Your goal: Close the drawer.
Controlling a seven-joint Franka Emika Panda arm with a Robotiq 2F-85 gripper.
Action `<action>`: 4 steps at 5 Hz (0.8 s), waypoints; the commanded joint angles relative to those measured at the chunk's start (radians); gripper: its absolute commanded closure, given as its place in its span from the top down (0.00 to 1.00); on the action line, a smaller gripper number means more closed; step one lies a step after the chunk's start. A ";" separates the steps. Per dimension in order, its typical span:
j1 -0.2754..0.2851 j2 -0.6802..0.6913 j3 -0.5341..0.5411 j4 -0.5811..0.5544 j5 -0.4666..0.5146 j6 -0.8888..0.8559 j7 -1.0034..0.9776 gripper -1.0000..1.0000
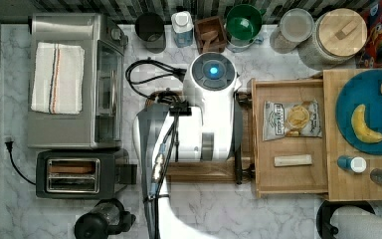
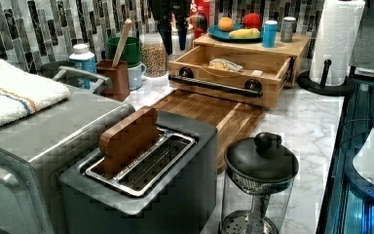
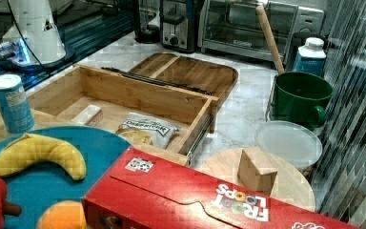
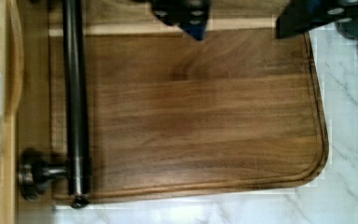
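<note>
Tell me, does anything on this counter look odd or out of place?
The drawer stands pulled out, a chip bag and a small pale bar inside. In the toaster, a wooden block sits where bread would go.

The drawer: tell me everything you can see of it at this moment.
The drawer is a shallow rectangular box of light wood with raised sides, pulled out open from under the light-wood board that carries the blue plate. A long thin black bar handle runs along its front on two round mounts. Inside lie a chip bag and a small pale bar, apart from each other. Its front hangs over the darker wooden tray. In the wrist view the gripper hovers above that tray, beside the handle, fingers apart.
</note>
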 commanded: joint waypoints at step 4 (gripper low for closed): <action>0.020 0.084 0.028 -0.262 -0.247 0.369 -0.077 0.00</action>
